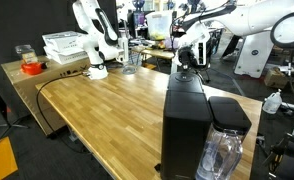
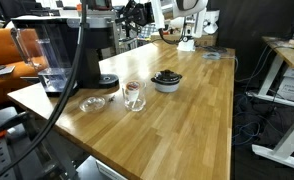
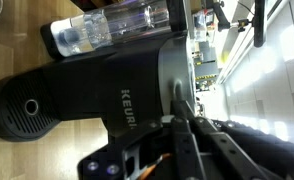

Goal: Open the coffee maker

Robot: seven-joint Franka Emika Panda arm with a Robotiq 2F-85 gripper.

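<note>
Gripper [image 1: 187, 66] hovers over a black coffee maker [image 1: 185, 125] on a wooden table [image 1: 107, 110].
Lid looks down; the claw is clenched.

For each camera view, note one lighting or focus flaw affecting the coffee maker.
Wrist view: the right side is washed out, yet the logo on the coffee maker reads clearly. In an exterior view the coffee maker is a dark, detail-poor block; in an exterior view the coffee maker looks small and soft.

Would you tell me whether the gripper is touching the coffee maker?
Cannot tell. In an exterior view the gripper merges with the black top of the coffee maker; the wrist view shows neither gap nor contact plainly.
</note>
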